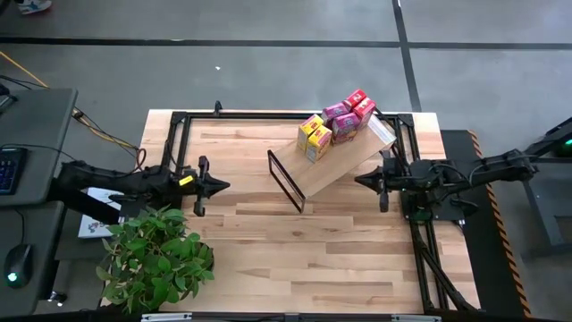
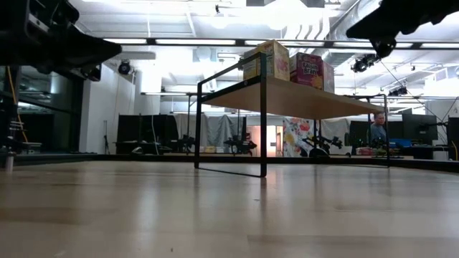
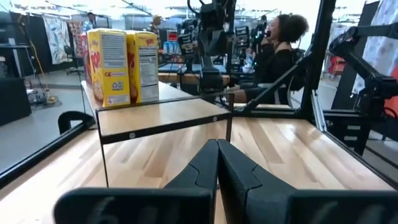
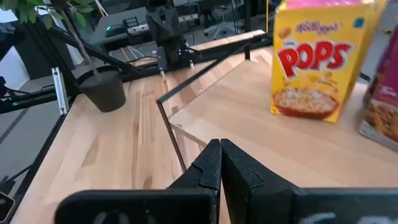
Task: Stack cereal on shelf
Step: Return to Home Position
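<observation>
Plank table (image 1: 268,250), cereal shelved, one arm at either side.
The cereal (image 1: 338,123) stands grouped at one end of the shelf (image 1: 335,170): the yellow pair is nearest the shelf's middle, with pink and red beyond. The right gripper (image 1: 359,180) is just beside the shelf and the left gripper (image 1: 223,186) well apart. Both have fingers pressed together, holding nothing. Homing well probably means retreating level, clear of the wire frame.

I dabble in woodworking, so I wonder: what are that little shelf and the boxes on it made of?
The shelf: pale wood board, matte, grain lines visible; its thin black end frames look like painted metal, though that is a guess. The cereal boxes: printed cardboard, apparently, with crisp folded edges and a slight sheen.
</observation>
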### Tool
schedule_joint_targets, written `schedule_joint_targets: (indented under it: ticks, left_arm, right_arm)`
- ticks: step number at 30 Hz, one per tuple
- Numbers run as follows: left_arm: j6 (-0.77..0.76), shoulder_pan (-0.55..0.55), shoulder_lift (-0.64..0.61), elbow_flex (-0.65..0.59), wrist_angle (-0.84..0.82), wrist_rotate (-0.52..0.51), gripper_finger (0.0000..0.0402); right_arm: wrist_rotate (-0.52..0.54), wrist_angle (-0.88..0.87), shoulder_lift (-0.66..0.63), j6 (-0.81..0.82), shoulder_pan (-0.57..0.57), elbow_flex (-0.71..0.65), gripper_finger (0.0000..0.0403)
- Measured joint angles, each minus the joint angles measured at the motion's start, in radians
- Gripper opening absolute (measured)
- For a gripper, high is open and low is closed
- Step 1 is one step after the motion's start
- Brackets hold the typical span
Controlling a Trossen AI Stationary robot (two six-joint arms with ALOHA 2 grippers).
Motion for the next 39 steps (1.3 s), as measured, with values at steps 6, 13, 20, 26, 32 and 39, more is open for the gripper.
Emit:
schedule_joint_targets:
  ticks: [6,13,20,26,32,39]
  left_arm:
    - [0.003,0.0,-0.135,0.0,-0.142,0.002,0.0]
    - [0.01,0.0,-0.253,0.0,-0.239,0.004,0.0]
    - [-0.01,0.0,-0.25,0.0,-0.262,0.019,0.0]
    - [0.015,0.0,-0.249,0.0,-0.252,-0.039,0.0]
    - [0.042,0.0,-0.247,0.0,-0.244,-0.091,0.0]
    - [0.044,0.0,-0.247,0.0,-0.244,-0.091,0.0]
  right_arm:
    - [0.0,-0.048,-0.02,0.019,0.0,0.0,0.0]
    - [0.0,-0.049,0.003,0.019,0.0,-0.001,0.0]
    - [-0.045,0.134,0.02,0.003,0.0,-0.127,0.0]
    - [-0.079,0.366,-0.012,0.011,0.0,-0.302,0.0]
    - [-0.091,0.437,-0.095,-0.031,-0.016,-0.379,0.0]
    - [-0.096,0.32,-0.297,-0.121,-0.036,-0.379,0.0]
